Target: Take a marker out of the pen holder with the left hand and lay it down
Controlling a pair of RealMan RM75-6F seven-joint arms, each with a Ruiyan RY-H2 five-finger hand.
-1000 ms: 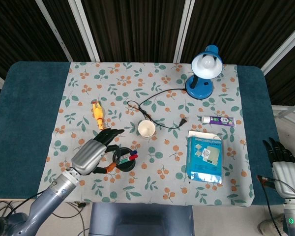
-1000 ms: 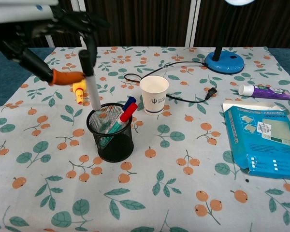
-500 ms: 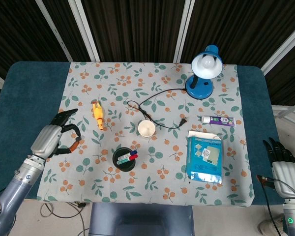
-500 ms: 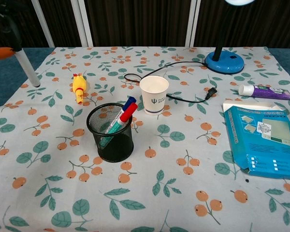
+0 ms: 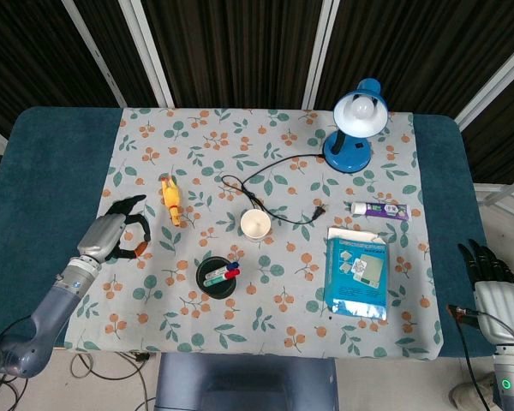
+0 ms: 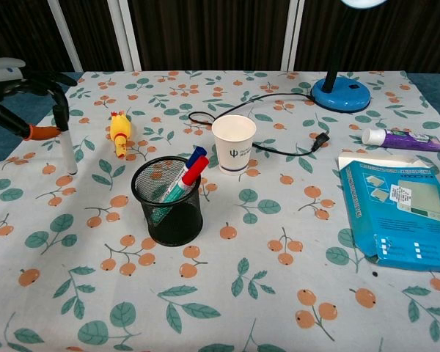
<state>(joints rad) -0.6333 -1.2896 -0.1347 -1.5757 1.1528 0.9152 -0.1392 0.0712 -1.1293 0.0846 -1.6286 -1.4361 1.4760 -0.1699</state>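
Observation:
The black mesh pen holder [image 5: 217, 278] [image 6: 167, 202] stands on the floral cloth and holds a red marker [image 6: 193, 170] and a blue one [image 6: 199, 155]. My left hand [image 5: 111, 235] [image 6: 15, 84] is to its left, near the cloth's left edge. It grips a white marker with a black cap [image 6: 66, 143] almost upright, its lower end at or just above the cloth. The head view hides that marker under the hand. My right hand [image 5: 487, 272] rests off the table's right edge, fingers straight and holding nothing.
A yellow rubber chicken [image 6: 119, 132] lies just right of the held marker. A paper cup [image 6: 234, 143] stands behind the holder. A blue lamp [image 5: 355, 128] with its black cord, a tube [image 6: 396, 137] and a blue box [image 6: 396, 209] occupy the right side.
My left hand lifted the white marker out of the holder, carried it left, then came down and slightly back right, bringing the marker's lower end to the cloth. The right hand has stayed still.

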